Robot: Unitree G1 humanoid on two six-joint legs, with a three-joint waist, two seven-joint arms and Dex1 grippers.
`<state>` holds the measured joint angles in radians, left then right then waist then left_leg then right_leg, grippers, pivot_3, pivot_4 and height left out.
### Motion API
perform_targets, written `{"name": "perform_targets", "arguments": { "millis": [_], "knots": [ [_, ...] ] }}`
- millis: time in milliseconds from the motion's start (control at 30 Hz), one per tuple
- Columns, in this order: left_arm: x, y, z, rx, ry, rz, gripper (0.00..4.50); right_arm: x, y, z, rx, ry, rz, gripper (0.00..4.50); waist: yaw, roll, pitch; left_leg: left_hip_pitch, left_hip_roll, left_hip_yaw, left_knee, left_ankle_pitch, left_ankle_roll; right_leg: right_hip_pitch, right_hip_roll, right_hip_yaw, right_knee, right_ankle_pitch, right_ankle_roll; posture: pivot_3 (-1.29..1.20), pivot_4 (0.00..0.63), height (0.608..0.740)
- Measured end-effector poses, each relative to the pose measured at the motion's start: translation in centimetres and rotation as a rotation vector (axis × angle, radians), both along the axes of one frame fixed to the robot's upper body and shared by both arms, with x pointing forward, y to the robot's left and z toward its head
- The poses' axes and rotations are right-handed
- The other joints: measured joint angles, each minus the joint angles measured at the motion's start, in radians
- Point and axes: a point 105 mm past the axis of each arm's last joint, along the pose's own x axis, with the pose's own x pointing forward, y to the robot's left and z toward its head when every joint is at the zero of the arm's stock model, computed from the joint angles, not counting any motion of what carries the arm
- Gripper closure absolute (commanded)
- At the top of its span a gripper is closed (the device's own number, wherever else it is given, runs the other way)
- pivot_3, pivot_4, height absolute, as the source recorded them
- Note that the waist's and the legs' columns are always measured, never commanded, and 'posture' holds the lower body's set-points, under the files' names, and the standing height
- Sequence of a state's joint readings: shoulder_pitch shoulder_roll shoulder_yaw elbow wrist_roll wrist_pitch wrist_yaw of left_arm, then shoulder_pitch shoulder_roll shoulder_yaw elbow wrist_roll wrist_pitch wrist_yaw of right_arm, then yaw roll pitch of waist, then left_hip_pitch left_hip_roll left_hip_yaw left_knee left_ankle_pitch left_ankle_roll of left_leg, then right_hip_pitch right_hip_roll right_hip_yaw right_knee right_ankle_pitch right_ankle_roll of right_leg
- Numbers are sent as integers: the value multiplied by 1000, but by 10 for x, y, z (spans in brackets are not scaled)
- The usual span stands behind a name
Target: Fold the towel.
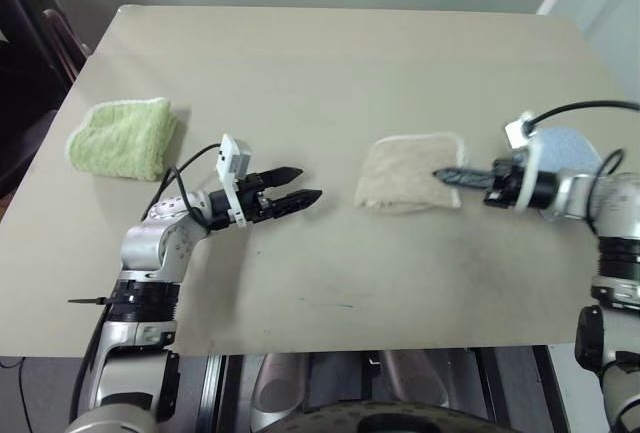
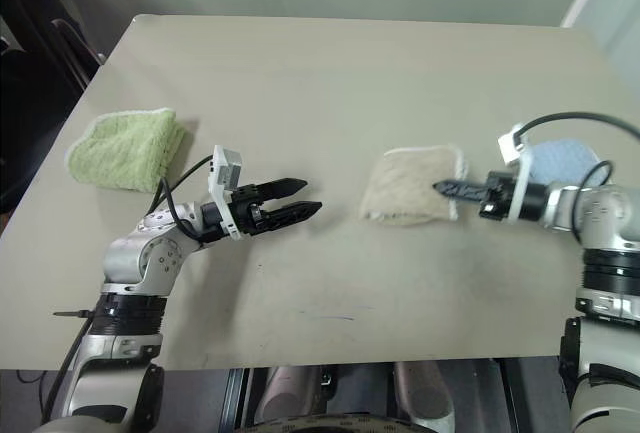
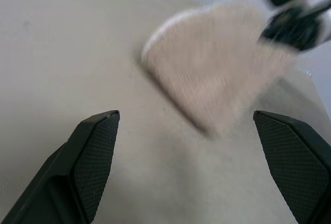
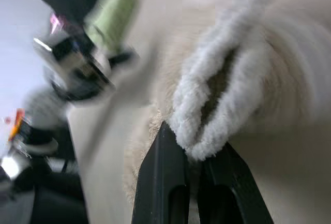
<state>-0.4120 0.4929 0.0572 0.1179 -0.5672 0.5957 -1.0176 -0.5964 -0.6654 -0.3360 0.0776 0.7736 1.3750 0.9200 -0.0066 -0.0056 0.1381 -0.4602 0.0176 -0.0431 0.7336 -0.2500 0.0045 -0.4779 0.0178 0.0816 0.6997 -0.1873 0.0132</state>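
While the left claw is held spread, the folded towel's right edge is pinched by the right claw on the bench.

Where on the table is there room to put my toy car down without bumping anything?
The far half of the table is bare, beyond the green towel and the beige towel. The near strip by the front edge is bare too. It is crowded mid-table: the left gripper stands open there, and the right gripper pinches the beige towel's edge beside the blue towel.
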Motion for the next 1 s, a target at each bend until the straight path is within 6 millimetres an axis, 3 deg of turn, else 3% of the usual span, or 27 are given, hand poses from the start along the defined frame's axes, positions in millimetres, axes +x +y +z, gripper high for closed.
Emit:
{"name": "perform_targets", "arguments": {
  "millis": [200, 367, 567, 767, 1000],
  "knots": [
    [9, -16, 0, -13, -2, -46, 0, -9, -11, 29, 120, -159, -260, 4478, 2, 0, 0, 1, -1, 0, 0, 0, 2, 0, 0, 0, 2, 0, 0, 0, 150, 697],
    [16, -24, -3, -7, 1, -70, 0, -13, -43, 50, 206, -267, -538, 4478, 3, 0, 0, 1, -2, -1, 0, 0, 2, 0, -1, 0, 2, 0, 2, 0, 150, 697],
    [21, -34, -7, 11, -12, -105, 0, -15, -90, 57, 211, -310, -872, 4478, 6, 0, 0, 0, -3, -1, 0, -1, 3, -1, -1, 1, 2, -1, 4, 0, 150, 697],
    [23, -39, -12, 9, -10, -116, 0, -23, -117, 46, 189, -288, -1007, 4478, 9, 0, 0, -1, -3, 0, 1, -1, 4, -1, -2, 1, 1, -5, 18, 0, 150, 697],
    [25, -40, -12, 23, -25, -115, 0, -31, -149, 10, 143, -182, -1118, 4478, 11, 0, 0, -1, -4, -1, 1, 0, 5, 1, -3, 1, -1, -5, 20, 0, 150, 697]
  ]
}}
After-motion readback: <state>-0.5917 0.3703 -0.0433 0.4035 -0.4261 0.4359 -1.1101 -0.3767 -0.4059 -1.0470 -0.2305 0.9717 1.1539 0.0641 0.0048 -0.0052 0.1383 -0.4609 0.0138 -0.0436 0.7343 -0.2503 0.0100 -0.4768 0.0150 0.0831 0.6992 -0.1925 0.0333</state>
